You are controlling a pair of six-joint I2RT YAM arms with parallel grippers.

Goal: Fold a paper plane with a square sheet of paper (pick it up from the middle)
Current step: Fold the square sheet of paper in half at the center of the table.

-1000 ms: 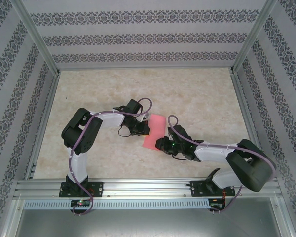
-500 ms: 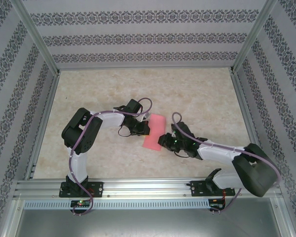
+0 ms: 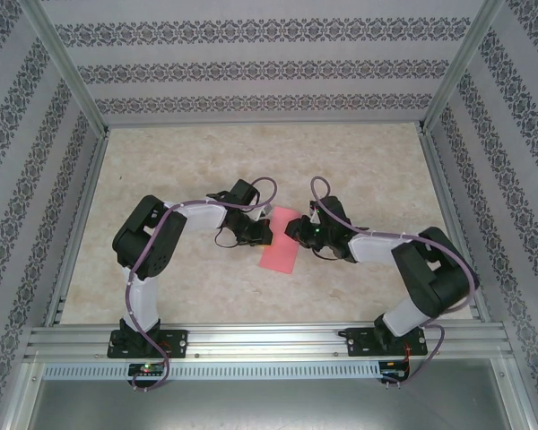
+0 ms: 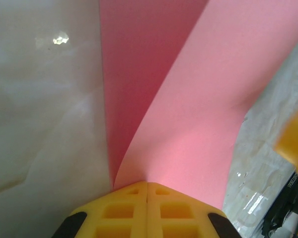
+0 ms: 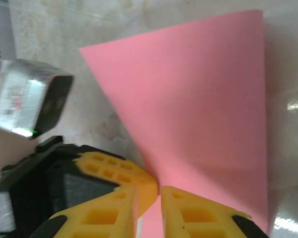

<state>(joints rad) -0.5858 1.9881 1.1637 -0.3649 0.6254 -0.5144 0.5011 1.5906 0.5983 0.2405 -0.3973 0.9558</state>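
Paper (image 3: 281, 249), pink-red, seemingly folded double, bowing upward.

Beige marbled table (image 3: 206, 161); pink paper (image 3: 281, 254) partly on it.

Paper (image 3: 281, 254) between left hand (image 4: 147, 186) and right hand (image 5: 159, 190)

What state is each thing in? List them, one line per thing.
thin pink-red sheet of paper: partly folded over itself, upper layer bowed, not pressed flat, pinched by the left claw.
left arm's yellow-fingered claw: shut on the paper.
right arm's yellow-fingered claw: part open near the paper's edge.
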